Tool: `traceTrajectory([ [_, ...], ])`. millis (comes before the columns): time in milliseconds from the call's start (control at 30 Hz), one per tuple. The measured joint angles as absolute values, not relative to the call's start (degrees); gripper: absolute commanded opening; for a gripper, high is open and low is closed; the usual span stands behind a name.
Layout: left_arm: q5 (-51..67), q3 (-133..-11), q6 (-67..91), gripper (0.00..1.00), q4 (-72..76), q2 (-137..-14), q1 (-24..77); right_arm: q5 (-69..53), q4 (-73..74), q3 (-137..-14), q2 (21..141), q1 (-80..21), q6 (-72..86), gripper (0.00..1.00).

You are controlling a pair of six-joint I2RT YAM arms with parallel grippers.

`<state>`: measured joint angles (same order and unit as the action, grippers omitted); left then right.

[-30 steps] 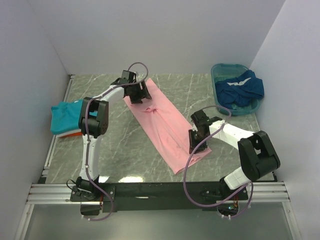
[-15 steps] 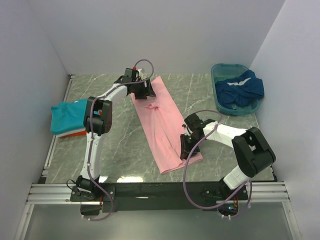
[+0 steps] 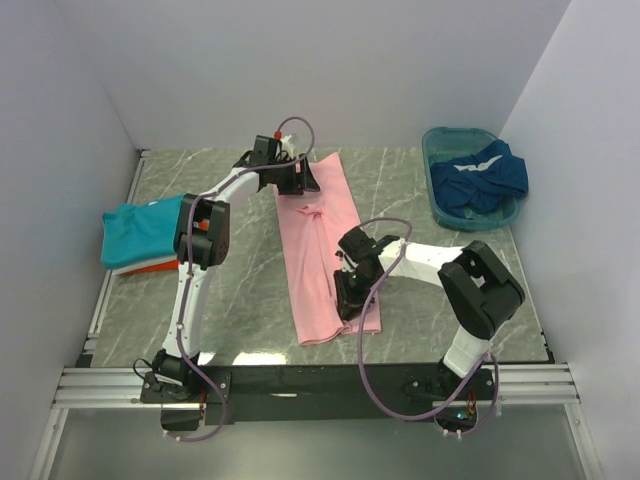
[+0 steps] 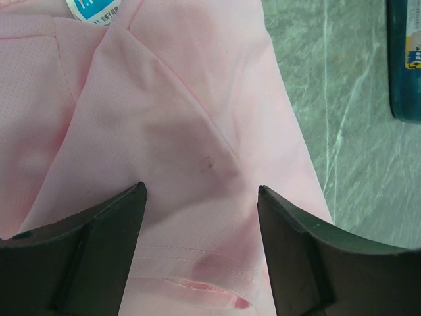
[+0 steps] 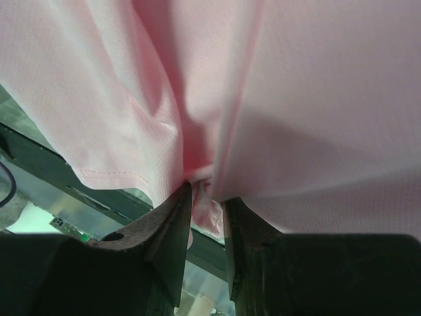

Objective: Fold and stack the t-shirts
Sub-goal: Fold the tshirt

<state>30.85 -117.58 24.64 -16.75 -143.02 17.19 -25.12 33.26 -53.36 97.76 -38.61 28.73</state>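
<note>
The light pink t-shirt (image 3: pixel 322 250) lies as a long folded strip down the middle of the table. My left gripper (image 3: pixel 300 178) is over its far end, near the collar label (image 4: pixel 92 8). Its jaws are wide open, with flat pink cloth (image 4: pixel 191 131) between them (image 4: pixel 199 192). My right gripper (image 3: pixel 348 298) is at the near end, shut on a bunched fold of the pink cloth (image 5: pixel 197 151), which is pinched between the fingers (image 5: pixel 207 195). A teal t-shirt (image 3: pixel 140 230) lies folded on an orange one (image 3: pixel 148 268) at the left. A dark blue t-shirt with white trim (image 3: pixel 488 175) sits in the basin.
The teal plastic basin (image 3: pixel 440 136) stands at the far right corner. White walls close in the left, back and right sides. The metal rail (image 3: pixel 320 385) with both arm bases runs along the near edge. A dark teal edge (image 4: pixel 404 59) shows at the right of the left wrist view.
My right gripper has dragged the shirt's near end to the left, swinging the strip from diagonal to nearly straight. My left gripper and the far end have shifted slightly right and back.
</note>
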Motion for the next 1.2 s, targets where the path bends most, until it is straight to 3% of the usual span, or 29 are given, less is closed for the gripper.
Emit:
traceTrajectory([
  [567,34.39,-120.03,22.70,0.78,-14.90,-145.21,17.45,-23.42,35.86,-59.83,102.26,-43.00,29.08,0.33],
  [967,35.81,-120.73,20.82,0.80,-14.59,-144.57,18.31,-17.93,43.40,-60.31,92.86,-43.20,28.80,0.39],
  [1200,35.73,-120.75,23.38,0.82,-14.70,-137.21,18.85,-13.65,46.63,-59.66,89.54,-43.22,28.62,0.42],
])
